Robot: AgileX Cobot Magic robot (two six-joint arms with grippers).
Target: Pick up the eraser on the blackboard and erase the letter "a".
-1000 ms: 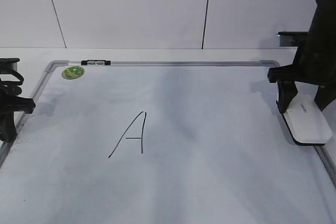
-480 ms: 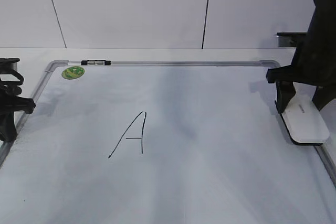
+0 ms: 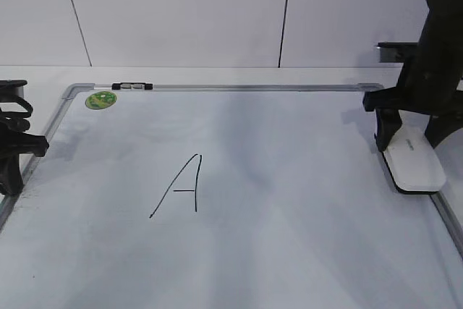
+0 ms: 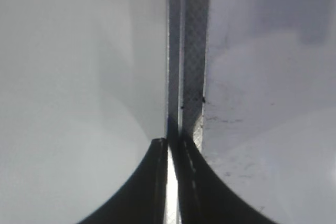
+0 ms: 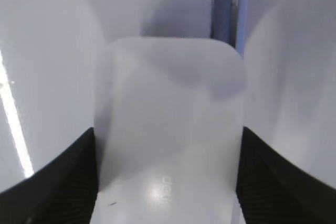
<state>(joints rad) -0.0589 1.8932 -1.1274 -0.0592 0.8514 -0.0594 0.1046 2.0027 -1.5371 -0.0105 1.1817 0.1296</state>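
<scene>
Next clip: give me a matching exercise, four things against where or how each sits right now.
Things:
1. eraser
2. green sticker
3. capital A
4. left pincer

Places or states:
a. shut, at the board's left frame
b. between the right pincer's fingers, near the right frame
c. board's far left corner
d. mid-board, left of centre

Pairs: 1-b, 2-c, 3-d, 4-a

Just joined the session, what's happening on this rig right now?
The right gripper is clamped across the white eraser at the right edge of the whiteboard; in the right wrist view its fingers sit flush against the eraser's sides. The left gripper is shut and parked over the board's left frame, holding nothing. A capital "A" is drawn mid-board. No lowercase "a" is visible anywhere.
</scene>
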